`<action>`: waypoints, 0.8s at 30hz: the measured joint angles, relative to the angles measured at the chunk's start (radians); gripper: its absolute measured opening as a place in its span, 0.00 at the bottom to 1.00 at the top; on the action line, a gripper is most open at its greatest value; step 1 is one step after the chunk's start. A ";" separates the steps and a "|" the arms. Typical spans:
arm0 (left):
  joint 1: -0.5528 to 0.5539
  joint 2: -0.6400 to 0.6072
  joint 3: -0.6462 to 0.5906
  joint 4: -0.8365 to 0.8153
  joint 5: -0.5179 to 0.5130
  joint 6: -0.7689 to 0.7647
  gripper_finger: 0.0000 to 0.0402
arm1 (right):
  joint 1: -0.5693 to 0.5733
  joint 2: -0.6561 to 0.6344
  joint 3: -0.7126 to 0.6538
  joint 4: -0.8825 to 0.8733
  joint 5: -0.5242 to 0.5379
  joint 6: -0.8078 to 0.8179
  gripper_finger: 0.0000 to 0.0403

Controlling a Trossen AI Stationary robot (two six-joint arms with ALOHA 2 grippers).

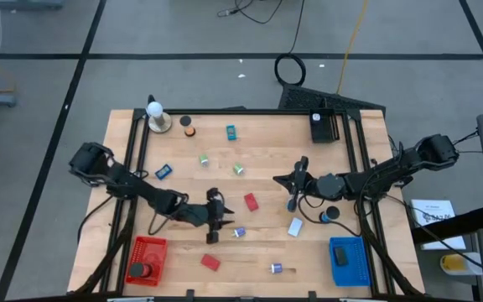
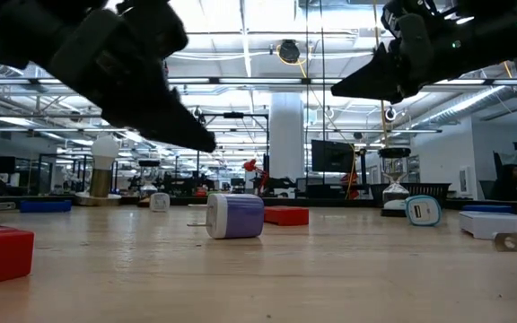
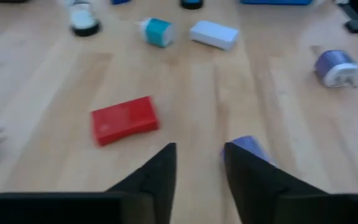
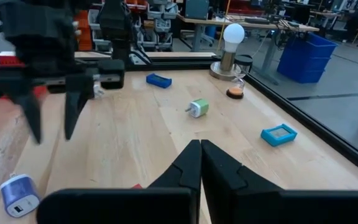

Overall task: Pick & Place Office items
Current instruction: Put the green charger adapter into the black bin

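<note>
Red block (image 3: 125,119) beyond left tool (image 3: 199,163)

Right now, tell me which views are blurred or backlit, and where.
Left wrist view: soft all over, the red block and far items smeared. Low view: bright ceiling lights behind leave both arms as dark silhouettes; the purple plug is fairly crisp. Right wrist view: the left gripper is blurred. High view: evenly lit.

Bright, even ceiling strip lights (image 2: 240,40) glare white in the low view, throwing only soft shadows on the desk (image 1: 267,252). The left wrist view is motion-blurred; near arms in the low view are dark, unfocused silhouettes.
</note>
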 joint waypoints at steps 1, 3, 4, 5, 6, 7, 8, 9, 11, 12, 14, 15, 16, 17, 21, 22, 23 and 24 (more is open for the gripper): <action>-0.002 0.017 0.016 -0.001 0.016 0.000 0.40 | 0.000 0.000 0.000 -0.002 0.000 0.000 0.00; -0.009 0.043 0.041 -0.005 0.030 0.000 0.47 | 0.000 0.000 0.000 -0.009 0.000 0.000 0.00; -0.014 0.050 0.049 -0.008 0.030 0.000 0.51 | 0.000 0.000 0.000 -0.010 0.000 0.001 0.00; -0.017 0.060 0.054 -0.008 0.030 0.000 0.54 | 0.000 0.000 0.000 -0.011 0.000 0.004 0.00; -0.020 0.064 0.058 -0.008 0.032 0.000 0.57 | 0.000 0.000 0.000 -0.013 0.000 0.006 0.01; -0.023 0.065 0.058 -0.012 0.032 0.000 0.59 | 0.000 0.000 0.000 -0.014 0.000 0.008 0.01; -0.025 0.065 0.057 -0.016 0.032 -0.001 0.62 | 0.000 0.000 0.000 -0.014 0.000 0.008 0.01; -0.027 0.064 0.057 -0.015 0.030 -0.005 0.64 | 0.000 0.000 0.000 -0.014 0.000 0.008 0.00; -0.030 0.064 0.057 -0.022 0.022 -0.023 0.68 | 0.000 0.000 0.000 -0.014 0.000 0.008 0.00; -0.036 0.064 0.057 -0.025 0.003 -0.032 0.69 | 0.000 0.000 0.000 -0.014 0.000 0.008 0.00; -0.048 0.079 0.058 -0.014 -0.045 -0.045 0.72 | 0.000 0.000 0.000 -0.014 0.000 0.008 0.01; -0.056 0.090 0.058 -0.013 -0.065 -0.045 0.73 | 0.000 0.000 0.000 -0.014 0.000 0.008 0.01; -0.061 0.103 0.057 -0.018 -0.071 -0.044 0.74 | 0.000 0.000 0.000 -0.014 0.000 0.008 0.01; -0.065 0.119 0.057 -0.010 -0.070 -0.045 0.75 | 0.000 0.000 0.000 -0.013 0.000 0.008 0.00; -0.065 0.170 0.057 0.062 -0.042 -0.045 0.77 | 0.000 0.000 0.000 -0.013 0.000 0.009 0.01; -0.063 0.179 0.057 0.079 -0.041 -0.044 0.78 | 0.000 0.000 0.000 -0.014 0.000 0.009 0.01; -0.061 0.184 0.057 0.090 -0.042 -0.044 0.78 | 0.000 0.000 0.000 -0.014 0.000 0.009 0.01; -0.058 0.185 0.057 0.088 -0.041 -0.039 0.77 | 0.000 0.000 0.000 -0.014 0.000 0.009 0.01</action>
